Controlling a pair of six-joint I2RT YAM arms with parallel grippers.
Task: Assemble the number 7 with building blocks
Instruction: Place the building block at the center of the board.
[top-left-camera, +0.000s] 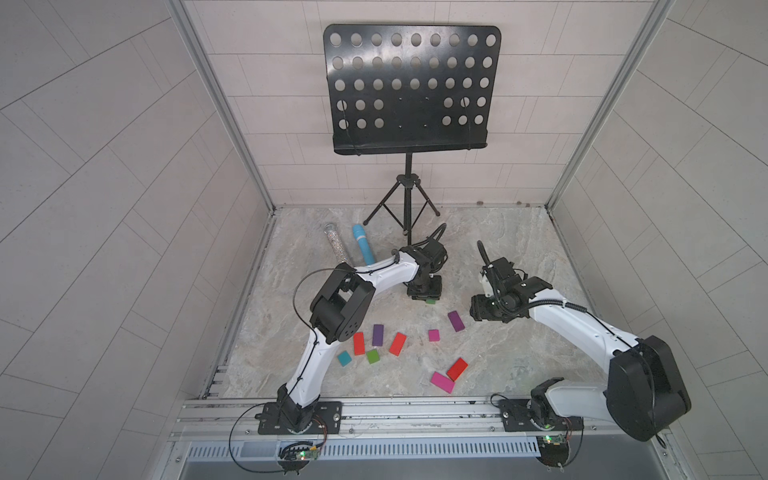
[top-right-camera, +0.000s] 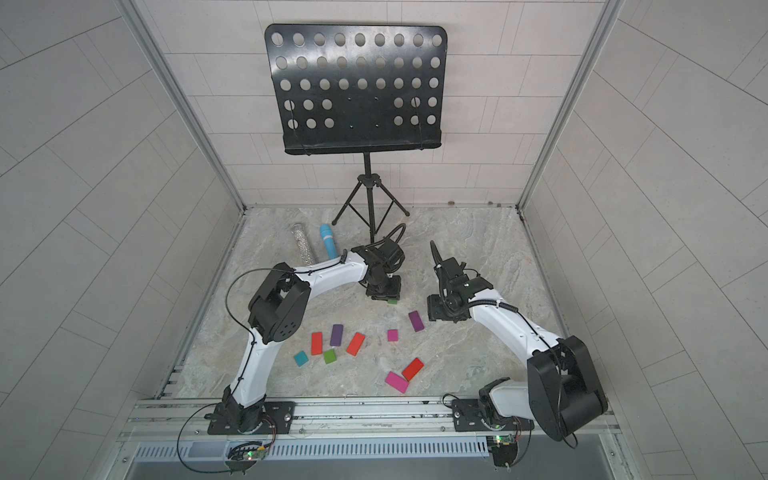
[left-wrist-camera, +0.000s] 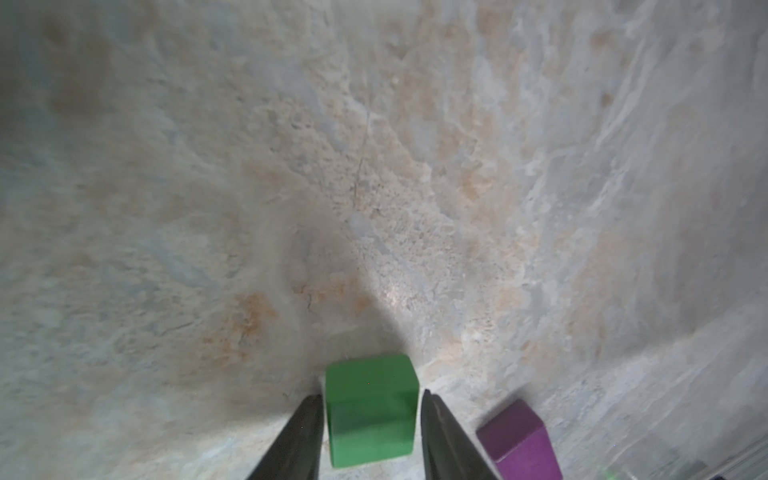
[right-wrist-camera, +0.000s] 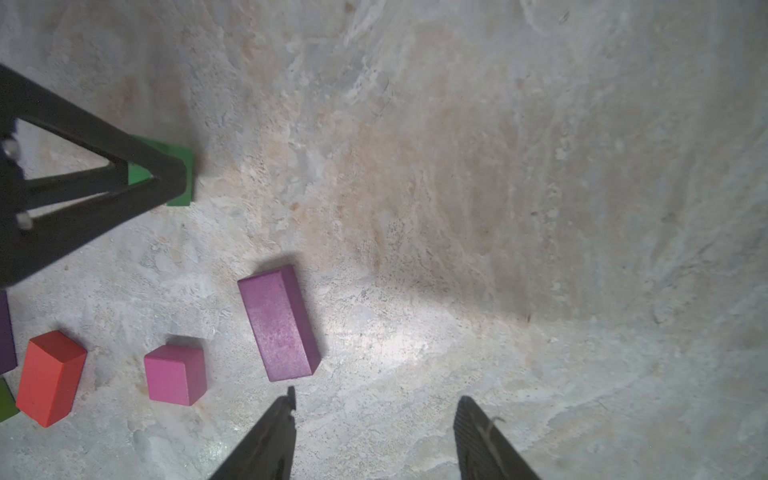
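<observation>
Two arms on show, the left arm (top-left-camera: 390, 274) and the right arm (top-left-camera: 577, 328): white shells, chunky black joints (top-left-camera: 340, 309). Black cables (top-left-camera: 555, 301) run outside them. Black base plates (top-left-camera: 322, 413), silver screws. Beside each base plate sits a small board (top-left-camera: 305, 456) glowing green. Right fingers (right-wrist-camera: 482, 436) are dark, seemingly ribbed.

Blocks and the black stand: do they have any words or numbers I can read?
None can be read. The blocks are plain colours, the stand has only round holes, and the little circuit boards are too tiny to read.
</observation>
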